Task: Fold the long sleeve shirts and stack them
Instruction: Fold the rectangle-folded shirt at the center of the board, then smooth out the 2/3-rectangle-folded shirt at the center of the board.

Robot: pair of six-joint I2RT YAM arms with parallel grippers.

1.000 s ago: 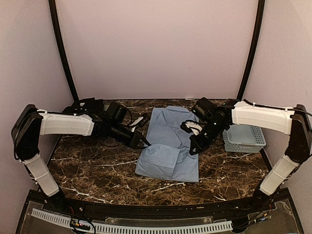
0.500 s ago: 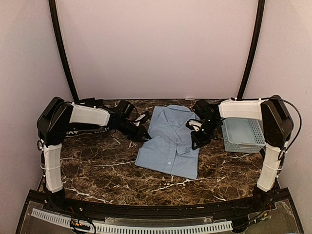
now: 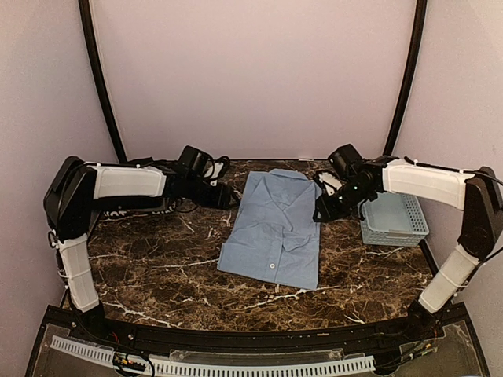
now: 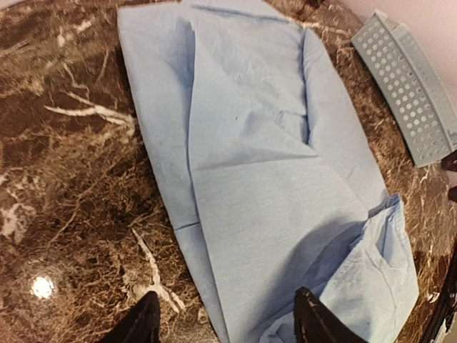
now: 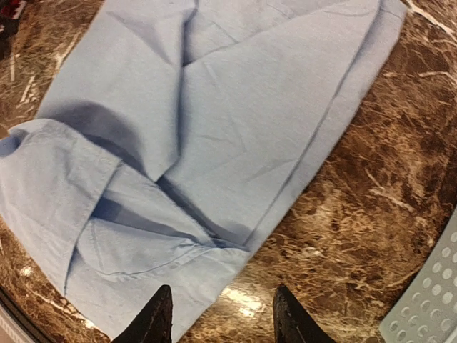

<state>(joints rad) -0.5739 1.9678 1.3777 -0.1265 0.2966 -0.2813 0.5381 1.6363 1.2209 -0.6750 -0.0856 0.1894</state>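
One light blue long sleeve shirt (image 3: pixel 275 224) lies folded in a rough rectangle mid-table, collar at the far end and button front up. My left gripper (image 3: pixel 232 200) hovers at its far left edge. In the left wrist view the left gripper (image 4: pixel 228 321) is open over the shirt (image 4: pixel 271 164), with nothing held between the fingers. My right gripper (image 3: pixel 321 210) is at the shirt's far right edge. In the right wrist view the right gripper (image 5: pixel 223 314) is open above the shirt's (image 5: pixel 214 121) edge and bare marble.
A pale blue lattice basket (image 3: pixel 393 220) stands at the right, just beyond the right arm; its wall (image 4: pixel 407 86) and corner (image 5: pixel 428 307) show in the wrist views. Dark marble table (image 3: pixel 157 275) surrounds the shirt.
Both grippers were shut at the shirt's sides, carried the cloth toward the far end, then opened and let go. The shirt now lies flatter.
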